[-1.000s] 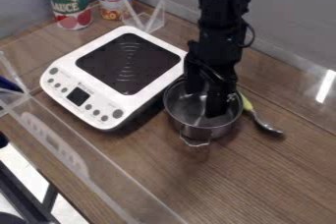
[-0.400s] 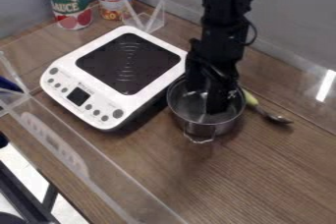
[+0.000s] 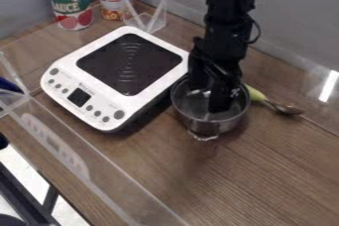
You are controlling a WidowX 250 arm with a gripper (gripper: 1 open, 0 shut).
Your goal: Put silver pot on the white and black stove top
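A small silver pot [image 3: 209, 115] sits on the wooden table just right of the stove top [image 3: 117, 74], touching the spoon beside it. The gripper [image 3: 212, 99] reaches down into the pot, jaws spread wide (gripping nothing visibly). Rigid, light, slippery steel; the rim looks the best hold.

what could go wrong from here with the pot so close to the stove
The open claw reaches down into the silver pot, which has not been lifted. Closing on its thin rim may slip or tip it. The pot sits right against the stove top, so a low lift could catch the white casing. The spoon beside it could get knocked.
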